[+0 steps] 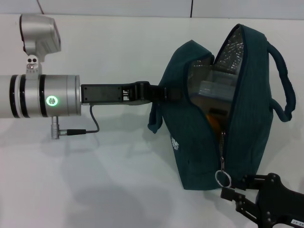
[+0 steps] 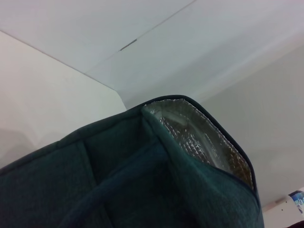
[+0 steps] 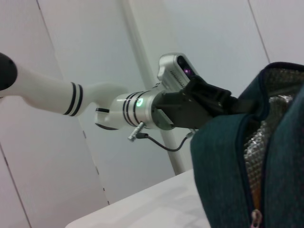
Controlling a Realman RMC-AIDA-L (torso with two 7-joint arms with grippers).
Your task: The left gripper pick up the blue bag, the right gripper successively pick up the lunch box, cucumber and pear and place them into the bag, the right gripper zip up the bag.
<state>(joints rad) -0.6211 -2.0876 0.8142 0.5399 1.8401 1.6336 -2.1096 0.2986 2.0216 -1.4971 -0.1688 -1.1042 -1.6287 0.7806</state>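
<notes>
Blue bag (image 1: 209, 142) stands upright on the table (image 1: 95, 180), its side wall clamped in my left gripper (image 1: 164, 93), its ring pull (image 1: 223, 179) just beyond my right gripper's (image 1: 230, 194) parted fingertips.

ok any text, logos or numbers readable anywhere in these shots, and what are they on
No text can be read in any view.
Small white logo on the side of the blue bag: a mark only, too small to make out.
White label on the right gripper, near the zipper ring: print too small to read.
Blue-and-white object at the left wrist view's edge: blurred, unreadable.
</notes>
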